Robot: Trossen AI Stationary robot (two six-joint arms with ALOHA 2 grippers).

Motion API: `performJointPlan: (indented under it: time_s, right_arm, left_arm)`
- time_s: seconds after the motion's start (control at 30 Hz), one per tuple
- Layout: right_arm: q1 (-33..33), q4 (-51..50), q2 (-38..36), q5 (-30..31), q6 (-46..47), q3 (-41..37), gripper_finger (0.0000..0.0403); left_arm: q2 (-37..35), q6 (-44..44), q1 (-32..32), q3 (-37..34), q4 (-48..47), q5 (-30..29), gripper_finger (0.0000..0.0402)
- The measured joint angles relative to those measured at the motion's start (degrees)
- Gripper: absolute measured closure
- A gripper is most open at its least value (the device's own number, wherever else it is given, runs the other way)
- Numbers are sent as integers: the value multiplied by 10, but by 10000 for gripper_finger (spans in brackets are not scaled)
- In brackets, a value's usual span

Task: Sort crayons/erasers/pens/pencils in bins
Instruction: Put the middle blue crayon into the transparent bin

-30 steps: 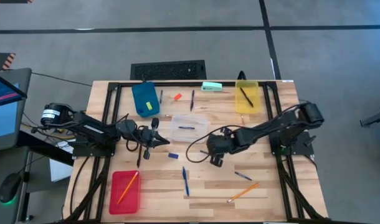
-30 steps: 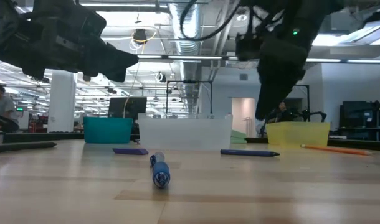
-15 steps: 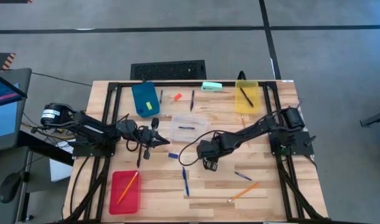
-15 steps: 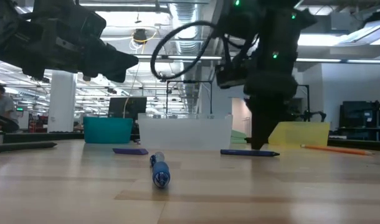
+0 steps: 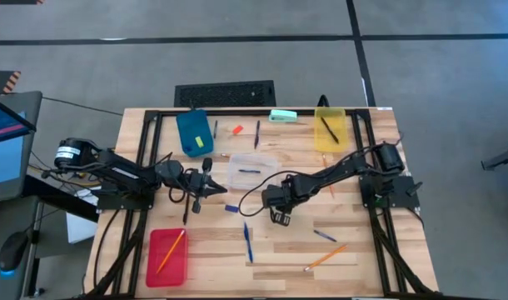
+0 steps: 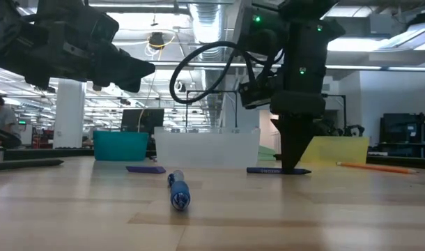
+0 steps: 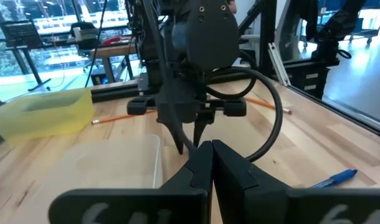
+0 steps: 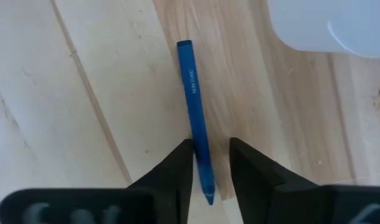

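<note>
Since a second ago the right gripper [image 8: 208, 163] has dropped to the table [image 5: 362, 250] just in front of the clear bin [image 5: 252, 172]. A blue crayon [image 8: 195, 140] lies flat on the wood between its fingers [image 8: 177, 167] — they straddle it closely, one fingertip touching its side, the other a little apart, nothing lifted. The left gripper [image 7: 210, 163] hangs above the table's left half, fingers pressed together — holding nothing.
</note>
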Motion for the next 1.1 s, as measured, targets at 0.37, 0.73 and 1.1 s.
performJointPlan:
  time_s: [0.37,0.73,1.1]
  right_arm:
    - [-7,-10,0,-2,-16,0,332]
    - [-7,-25,-9,-9,-39,-2,352]
    - [-7,-48,-63,-12,-82,-2,375]
  left_arm:
    - [0,-9,0,0,-9,-3,401]
    - [0,-15,0,0,-12,-3,401]
    - [-40,-43,23,-2,-24,-3,401]
